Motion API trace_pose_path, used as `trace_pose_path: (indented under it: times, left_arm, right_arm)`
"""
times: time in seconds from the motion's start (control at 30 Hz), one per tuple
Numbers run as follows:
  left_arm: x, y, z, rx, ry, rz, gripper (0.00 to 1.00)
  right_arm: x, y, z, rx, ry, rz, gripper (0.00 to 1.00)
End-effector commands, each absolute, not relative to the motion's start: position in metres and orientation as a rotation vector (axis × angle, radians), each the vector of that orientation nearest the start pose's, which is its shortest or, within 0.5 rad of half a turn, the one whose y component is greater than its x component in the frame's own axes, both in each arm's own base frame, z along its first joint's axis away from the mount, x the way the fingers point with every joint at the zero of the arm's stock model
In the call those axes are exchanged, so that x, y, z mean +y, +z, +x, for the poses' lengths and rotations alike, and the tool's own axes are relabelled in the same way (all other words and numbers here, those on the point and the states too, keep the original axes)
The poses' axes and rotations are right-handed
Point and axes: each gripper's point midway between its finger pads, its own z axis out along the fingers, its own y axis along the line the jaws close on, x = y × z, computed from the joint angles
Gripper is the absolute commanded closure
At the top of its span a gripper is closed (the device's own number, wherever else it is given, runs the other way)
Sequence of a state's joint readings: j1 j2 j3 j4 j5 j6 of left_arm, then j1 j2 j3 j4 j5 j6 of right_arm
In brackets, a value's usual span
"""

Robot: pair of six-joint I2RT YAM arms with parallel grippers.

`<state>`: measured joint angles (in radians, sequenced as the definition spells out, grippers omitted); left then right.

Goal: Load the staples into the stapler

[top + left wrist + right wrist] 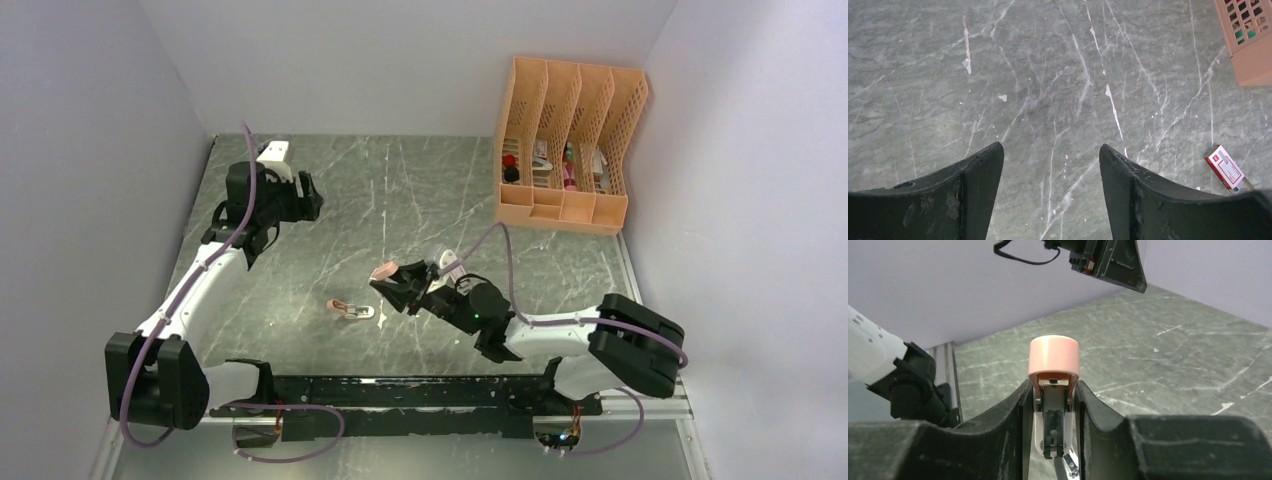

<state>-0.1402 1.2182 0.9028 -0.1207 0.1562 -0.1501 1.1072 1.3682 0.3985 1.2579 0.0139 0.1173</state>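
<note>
My right tool (1053, 392) is clamped on the sides of the pink stapler (1053, 357), holding it off the worktop (1173, 340), I judge so it can be steadied for loading; my left tool (1049, 150) hangs wide open and empty; the staples box (1224, 169) lies untouched on the worktop nearby; the peach organizer (570, 140) holds small oddments I can't identify.
</note>
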Motion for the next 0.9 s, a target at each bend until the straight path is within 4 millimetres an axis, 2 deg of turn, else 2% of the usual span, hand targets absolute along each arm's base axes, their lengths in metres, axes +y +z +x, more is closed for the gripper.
trace_pose_path:
  times: [0.0,0.07,0.1,0.17,0.2,0.23,0.3,0.33,0.47,0.57,0.67,0.73,0.87]
  left_arm:
    - [-0.087,0.202,0.378,2.021,-0.324,0.106,0.25]
    - [-0.085,0.203,0.38,1.994,-0.313,0.093,0.25]
    - [-0.085,0.201,0.379,1.999,-0.318,0.095,0.25]
    - [-0.088,0.201,0.379,2.006,-0.33,0.117,0.25]
    - [-0.088,0.2,0.379,2.017,-0.327,0.116,0.25]
    - [-0.087,0.199,0.379,2.022,-0.323,0.11,0.25]
    - [-0.086,0.199,0.378,2.024,-0.32,0.102,0.25]
    - [-0.087,0.2,0.378,2.019,-0.325,0.106,0.25]
    - [-0.085,0.203,0.377,2.005,-0.317,0.104,0.25]
    - [-0.087,0.205,0.377,2.002,-0.329,0.11,0.25]
    - [-0.09,0.206,0.377,2.003,-0.346,0.114,0.25]
    - [-0.091,0.206,0.376,2.003,-0.349,0.117,0.25]
    - [-0.089,0.207,0.375,1.998,-0.338,0.117,0.25]
  right_arm:
    - [0.37,0.252,0.17,1.187,0.996,-0.713,0.95]
    - [0.356,0.225,0.183,1.205,0.973,-0.631,0.94]
    - [0.361,0.224,0.18,1.196,0.99,-0.658,0.94]
    - [0.397,0.238,0.148,1.191,1.065,-0.833,0.96]
    - [0.4,0.24,0.144,1.19,1.016,-0.854,0.96]
    - [0.391,0.237,0.155,1.209,0.957,-0.801,0.95]
    - [0.365,0.219,0.192,1.276,0.875,-0.709,0.94]
    - [0.363,0.212,0.197,1.313,0.871,-0.738,0.95]
    - [0.358,0.182,0.201,1.485,0.735,-0.903,0.94]
    - [0.333,0.132,0.213,1.68,0.515,-1.087,0.93]
    - [0.326,0.098,0.206,1.75,0.42,-1.35,0.94]
    - [0.328,0.089,0.201,1.726,0.413,-1.477,0.95]
    - [0.34,0.083,0.206,1.634,0.393,-1.651,0.95]
